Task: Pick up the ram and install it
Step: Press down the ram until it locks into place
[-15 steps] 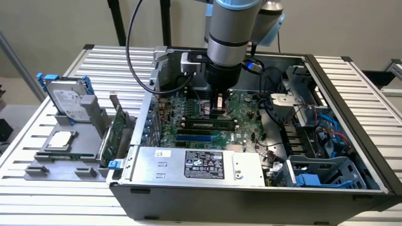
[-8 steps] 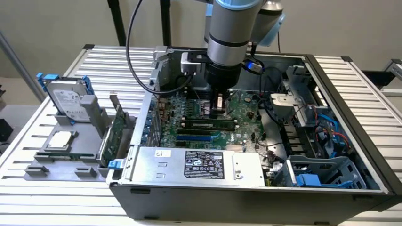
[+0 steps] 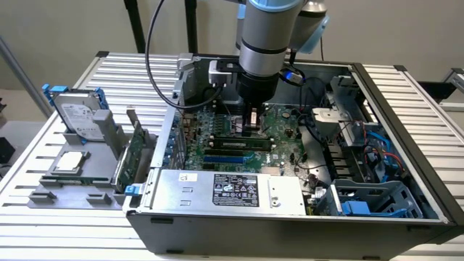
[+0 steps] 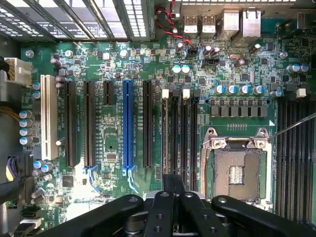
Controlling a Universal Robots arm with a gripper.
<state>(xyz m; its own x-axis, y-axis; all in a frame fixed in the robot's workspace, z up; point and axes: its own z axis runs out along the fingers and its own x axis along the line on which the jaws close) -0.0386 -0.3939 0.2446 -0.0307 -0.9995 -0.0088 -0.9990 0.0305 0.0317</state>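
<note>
The ram (image 3: pixel 236 144) is a slim green stick with dark chips. It stands on edge along the black memory slots (image 4: pixel 180 128) of the motherboard (image 3: pixel 279 122), inside the open computer case (image 3: pixel 406 109). My gripper (image 3: pixel 252 132) reaches straight down into the case and meets the stick's top edge near its middle. In the wrist view the fingers (image 4: pixel 167 183) are drawn close together right over the memory slots, and my gripper (image 4: pixel 173 180) is shut. From there the ram's thin edge cannot be told apart from the dark slots.
A silver power supply (image 3: pixel 232 190) spans the case front, and a blue drive cage (image 3: pixel 370 201) sits at the exterior view's right. Outside the case stand a hard drive (image 3: pixel 76 117), a square processor chip (image 3: pixel 69 161) and a large expansion card (image 3: pixel 130 155). The open processor socket (image 4: pixel 237 173) adjoins the slots.
</note>
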